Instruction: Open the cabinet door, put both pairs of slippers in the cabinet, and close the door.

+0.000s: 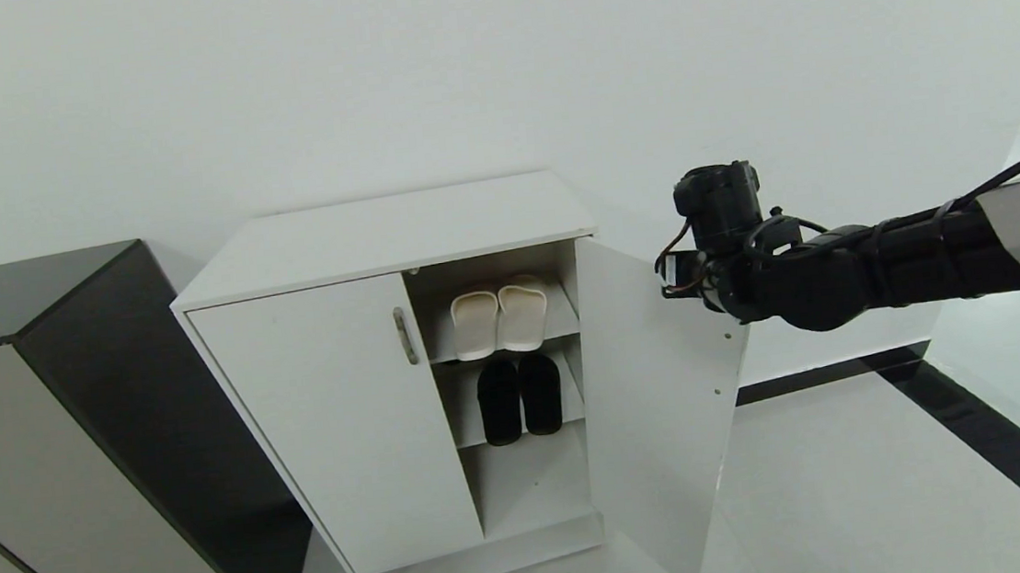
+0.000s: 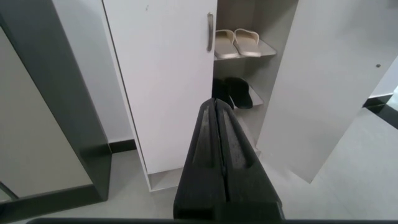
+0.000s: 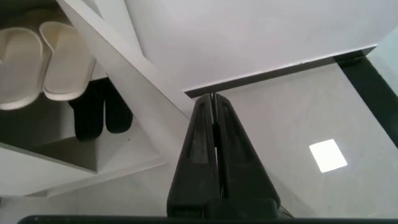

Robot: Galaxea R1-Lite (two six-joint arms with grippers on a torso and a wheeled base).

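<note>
My right pincer (image 3: 213, 98) is pressed shut, 2 smooth black fingers that narrow to a thin tip. It hangs just beside the far edge of the open door (image 1: 659, 403), on the side away from the shelves; I cannot tell if it touches. My left pincer (image 2: 216, 101) has the same shape and is closed too, holding nothing. It sits well back, in front of the shut door (image 1: 337, 422). The cabinet (image 1: 376, 234) is a white box with flat, smooth boards and 2 doors. The shut door has 1 thin silver handle (image 1: 404, 335). Inside, 2 white slippers (image 1: 500, 320) with round toes sit side by side on the top shelf. 2 black slippers (image 1: 520, 396) sit on the shelf right below. That makes 2 pairs, both inside. A dark cabinet (image 1: 114, 404) stands on the left. The pale floor (image 1: 842, 497) shines and has 1 black stripe (image 1: 993, 429).
</note>
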